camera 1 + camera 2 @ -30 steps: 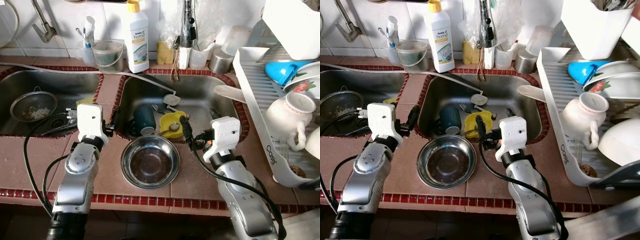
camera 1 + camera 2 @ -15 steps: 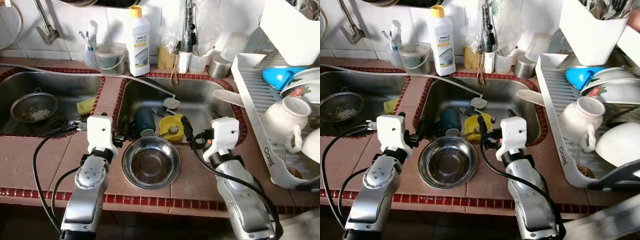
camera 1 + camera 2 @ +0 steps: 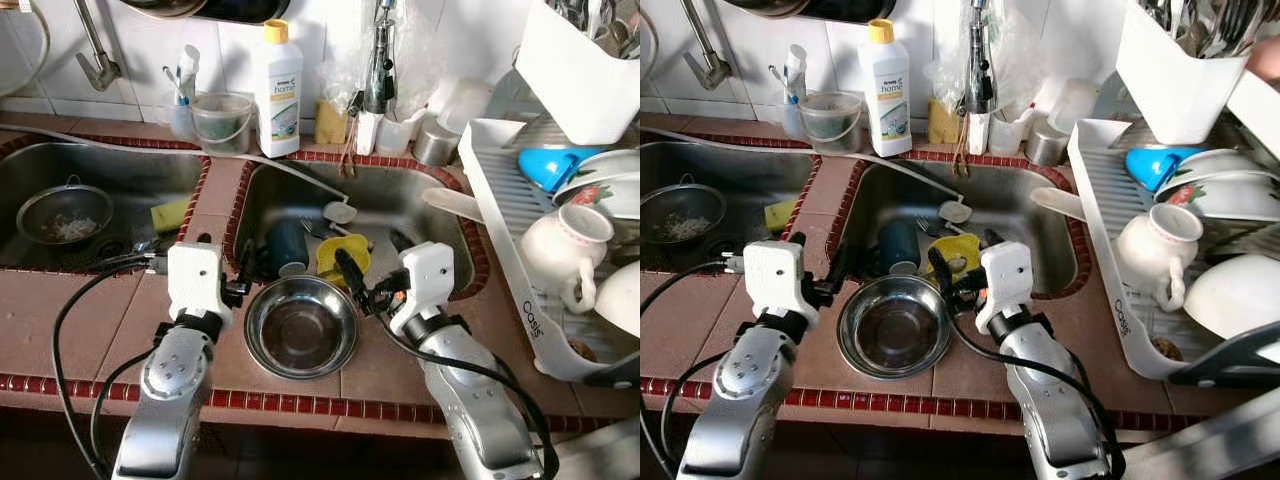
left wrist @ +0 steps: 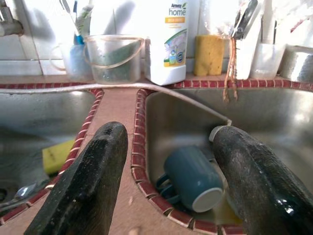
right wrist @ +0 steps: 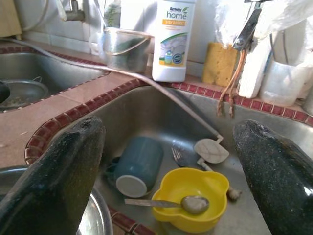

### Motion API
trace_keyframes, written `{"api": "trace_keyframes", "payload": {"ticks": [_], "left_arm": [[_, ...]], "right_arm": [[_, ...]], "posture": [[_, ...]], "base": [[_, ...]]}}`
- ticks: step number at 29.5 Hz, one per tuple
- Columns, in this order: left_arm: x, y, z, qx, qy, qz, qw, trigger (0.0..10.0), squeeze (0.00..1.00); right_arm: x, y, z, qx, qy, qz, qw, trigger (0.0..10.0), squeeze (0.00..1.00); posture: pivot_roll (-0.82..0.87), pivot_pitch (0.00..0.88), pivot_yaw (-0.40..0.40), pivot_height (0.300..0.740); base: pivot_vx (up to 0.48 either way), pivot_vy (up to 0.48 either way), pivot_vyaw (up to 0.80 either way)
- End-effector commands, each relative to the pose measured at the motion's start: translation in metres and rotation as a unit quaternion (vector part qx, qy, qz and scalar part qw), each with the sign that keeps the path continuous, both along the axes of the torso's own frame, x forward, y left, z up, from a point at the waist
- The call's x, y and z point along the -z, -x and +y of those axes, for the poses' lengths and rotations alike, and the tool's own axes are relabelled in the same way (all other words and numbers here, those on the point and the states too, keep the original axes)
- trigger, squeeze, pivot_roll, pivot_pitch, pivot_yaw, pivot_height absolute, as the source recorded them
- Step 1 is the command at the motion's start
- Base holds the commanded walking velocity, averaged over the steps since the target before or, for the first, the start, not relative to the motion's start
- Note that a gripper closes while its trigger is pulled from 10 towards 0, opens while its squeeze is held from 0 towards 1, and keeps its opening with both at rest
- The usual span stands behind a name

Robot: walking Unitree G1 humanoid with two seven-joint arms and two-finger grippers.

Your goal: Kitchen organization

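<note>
Tiled table before us carries the steel bowl (image 3: 301, 326) at its near edge, between our open left gripper (image 3: 243, 272) and open right gripper (image 3: 350, 277), both just beyond its far rim.

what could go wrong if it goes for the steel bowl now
The steel bowl sits on the counter between both open grippers, left gripper and right gripper, right at the sink's edge; a nudge could tip it onto the blue mug and yellow bowl. Its smooth, rounded rim may also slip from the fingers.
</note>
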State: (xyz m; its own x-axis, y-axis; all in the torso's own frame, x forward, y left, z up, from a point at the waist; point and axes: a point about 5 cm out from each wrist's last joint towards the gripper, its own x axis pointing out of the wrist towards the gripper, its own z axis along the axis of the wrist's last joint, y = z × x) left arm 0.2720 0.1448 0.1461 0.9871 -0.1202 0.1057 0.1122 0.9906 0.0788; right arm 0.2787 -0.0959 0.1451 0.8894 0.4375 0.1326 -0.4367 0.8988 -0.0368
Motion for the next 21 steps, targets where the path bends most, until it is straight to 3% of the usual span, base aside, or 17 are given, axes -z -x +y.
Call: {"api": "trace_keyframes", "payload": {"ticks": [1,15,21], "left_arm": [[-0.004,0.002,-0.001,0.011,-0.009,-0.005,1.000,10.0,0.00],[-0.010,0.003,0.003,0.098,-0.051,-0.005,0.994,10.0,0.00],[-0.011,0.003,0.021,0.107,-0.070,-0.005,0.992,10.0,0.00]], "right_arm": [[0.004,0.003,0.002,-0.011,0.001,0.013,1.000,10.0,0.00],[0.017,0.014,0.011,-0.059,-0.016,0.061,0.996,10.0,0.00],[0.017,0.018,0.014,-0.070,-0.011,0.062,0.996,10.0,0.00]], "posture": [[-0.08,0.090,-0.060,0.740],[-0.07,0.104,-0.059,0.740],[-0.07,0.113,-0.057,0.740]], "base": [[0.000,0.000,0.00],[0.000,0.000,0.00],[0.000,0.000,0.00]]}}
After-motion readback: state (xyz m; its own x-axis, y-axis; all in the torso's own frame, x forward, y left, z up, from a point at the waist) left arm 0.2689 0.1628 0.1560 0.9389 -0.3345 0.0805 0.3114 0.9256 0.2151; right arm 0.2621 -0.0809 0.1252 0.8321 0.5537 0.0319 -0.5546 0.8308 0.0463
